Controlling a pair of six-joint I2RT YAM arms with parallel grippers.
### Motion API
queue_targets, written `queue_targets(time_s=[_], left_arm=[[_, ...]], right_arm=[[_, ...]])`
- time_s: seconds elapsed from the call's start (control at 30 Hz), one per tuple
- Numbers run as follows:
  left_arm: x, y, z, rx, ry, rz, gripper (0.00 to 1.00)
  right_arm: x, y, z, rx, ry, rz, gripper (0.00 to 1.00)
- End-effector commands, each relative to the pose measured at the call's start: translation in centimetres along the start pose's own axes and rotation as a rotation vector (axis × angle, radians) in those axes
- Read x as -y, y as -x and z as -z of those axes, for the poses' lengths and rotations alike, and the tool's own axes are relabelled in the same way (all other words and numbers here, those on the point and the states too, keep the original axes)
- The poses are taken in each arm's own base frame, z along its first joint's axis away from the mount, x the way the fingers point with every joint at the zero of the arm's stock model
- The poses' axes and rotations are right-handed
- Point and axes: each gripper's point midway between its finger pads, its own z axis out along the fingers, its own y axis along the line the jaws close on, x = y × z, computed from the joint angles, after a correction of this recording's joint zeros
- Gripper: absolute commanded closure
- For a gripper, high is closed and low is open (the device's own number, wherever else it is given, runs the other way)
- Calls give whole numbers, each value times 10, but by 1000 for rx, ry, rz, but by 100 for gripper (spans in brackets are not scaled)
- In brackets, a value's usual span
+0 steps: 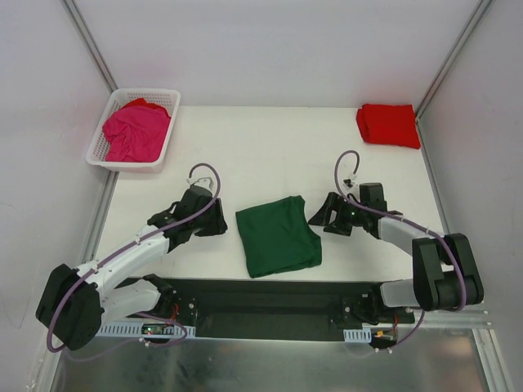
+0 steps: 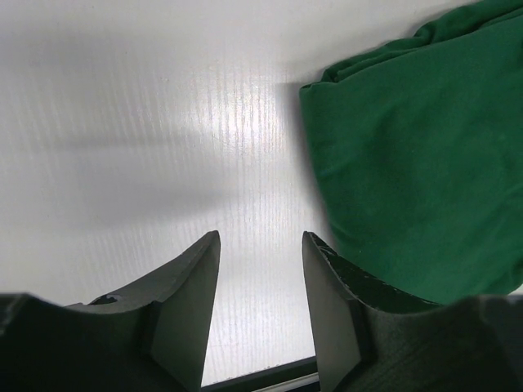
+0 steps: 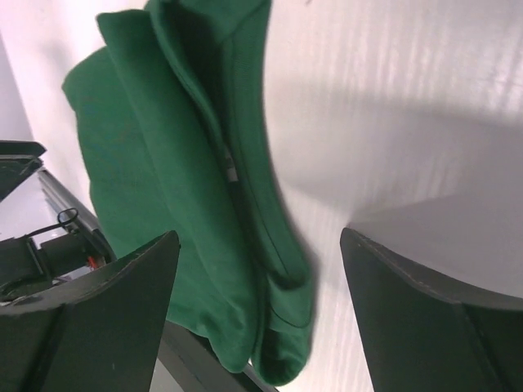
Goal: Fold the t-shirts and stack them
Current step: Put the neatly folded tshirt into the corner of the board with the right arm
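Flanking the folded green t-shirt [image 1: 278, 237] at nine and three o'clock, left claw [image 1: 219, 222] and right claw [image 1: 317, 214] are hanging spread; pinching one layer risks unfolding it.

White table [image 1: 270, 155], faintly ribbed and glossy, spreads under and ahead of the left fingers [image 2: 184, 286] — soft grey shadows cross it — with pale walls [image 1: 278, 49] rising beyond.

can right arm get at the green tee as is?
Probably yes: the right gripper, jaws open, sits right at the green t-shirt's right edge, with only bare table between.
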Motion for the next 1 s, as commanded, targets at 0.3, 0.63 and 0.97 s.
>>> queue_targets(time_s=[0.3,0.63,0.97], left_arm=[[16,-11,-12,-43,-86,49,79],[20,-29,-31,-99,-83,43,100],[30,-56,-53,-177,-41,-6,100]], right_arm=[[3,-7,-17,-34,62,-62,13],[11,-18,-17,-42,44,-80,12],[18,-26,-19,-50,30,-92,12]])
